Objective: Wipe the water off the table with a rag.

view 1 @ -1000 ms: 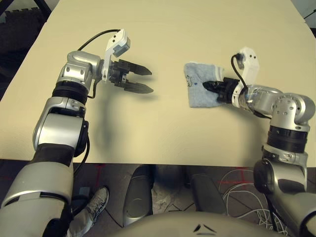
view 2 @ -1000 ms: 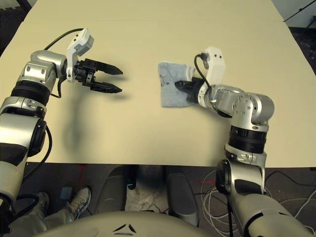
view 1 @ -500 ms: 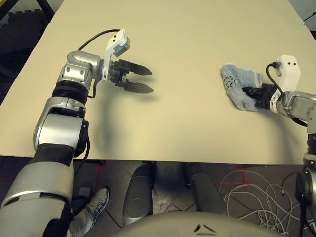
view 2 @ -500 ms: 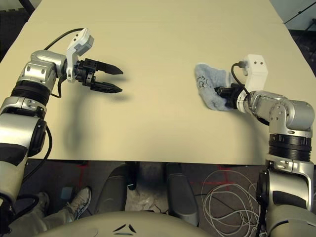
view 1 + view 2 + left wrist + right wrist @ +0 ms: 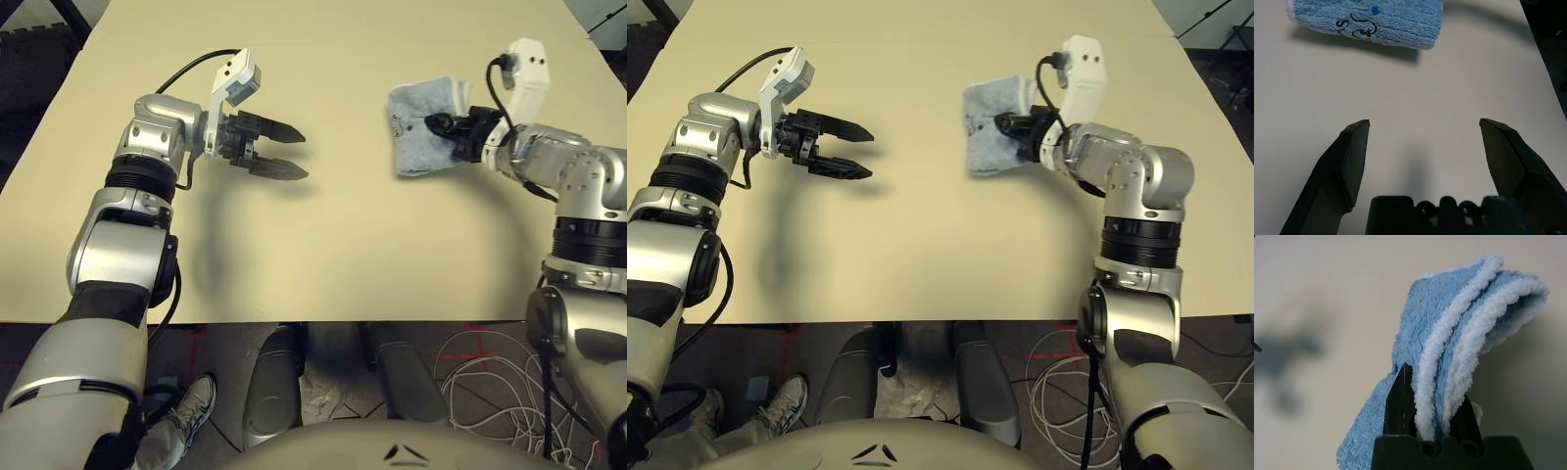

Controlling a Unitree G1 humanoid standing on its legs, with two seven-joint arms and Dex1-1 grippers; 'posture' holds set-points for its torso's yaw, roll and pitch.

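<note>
Right wrist view: the rag point(image 5: 1459, 333) is pinched tight between the right gripper point(image 5: 1432, 418)'s two black fingers, folded layers bulging up past them.

From the head camera, the right gripper point(image 5: 443, 124) holds the rag point(image 5: 416, 137) over the far right part of the table point(image 5: 323, 245), the cloth draping toward the middle. It looks soft, light and floppy, a terry fold that will sag and smear rather than slide stiffly, so a grip across the stacked fold, as here, seems the right place to hold it for pressing flat. Over on the left, the left gripper point(image 5: 282, 152) hangs above the table with its fingers spread wide, holding nothing. I can't make out any water droplets on the tabletop from these views.
</note>
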